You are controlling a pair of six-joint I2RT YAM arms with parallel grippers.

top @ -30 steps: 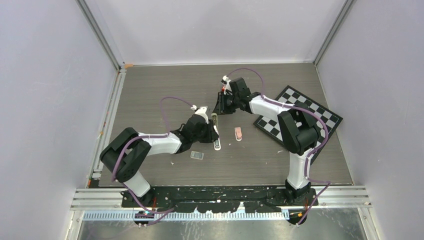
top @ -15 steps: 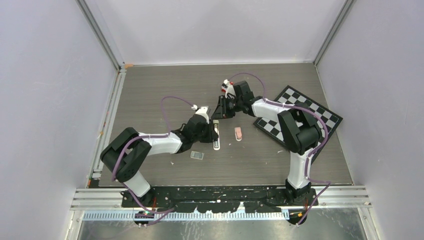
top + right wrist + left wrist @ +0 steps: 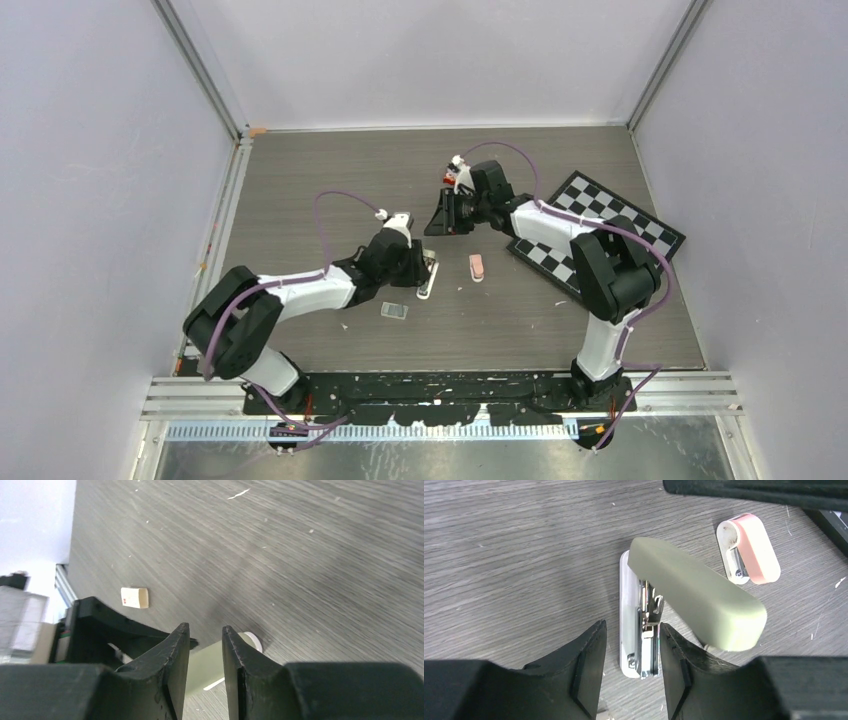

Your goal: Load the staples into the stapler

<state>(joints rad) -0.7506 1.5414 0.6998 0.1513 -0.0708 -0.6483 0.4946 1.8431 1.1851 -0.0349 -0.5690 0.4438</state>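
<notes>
Stapler: the slim olive-grey bar-shaped stapler point(image 3: 696, 600) lies with its lid swung open on the grey wood-grain desk point(image 3: 499, 555), at the centre of the overhead frame.
Left jaws: the left gripper point(image 3: 631, 626) is spread, straddling the lower-frame end of the stapler's base.
Right jaws: the right gripper point(image 3: 204, 627) is narrowly parted, with nothing seen between.

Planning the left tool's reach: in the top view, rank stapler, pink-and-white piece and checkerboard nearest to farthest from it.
1. stapler, straddled by the left tool.
2. pink-and-white piece, just right of it.
3. checkerboard, far right.
</notes>
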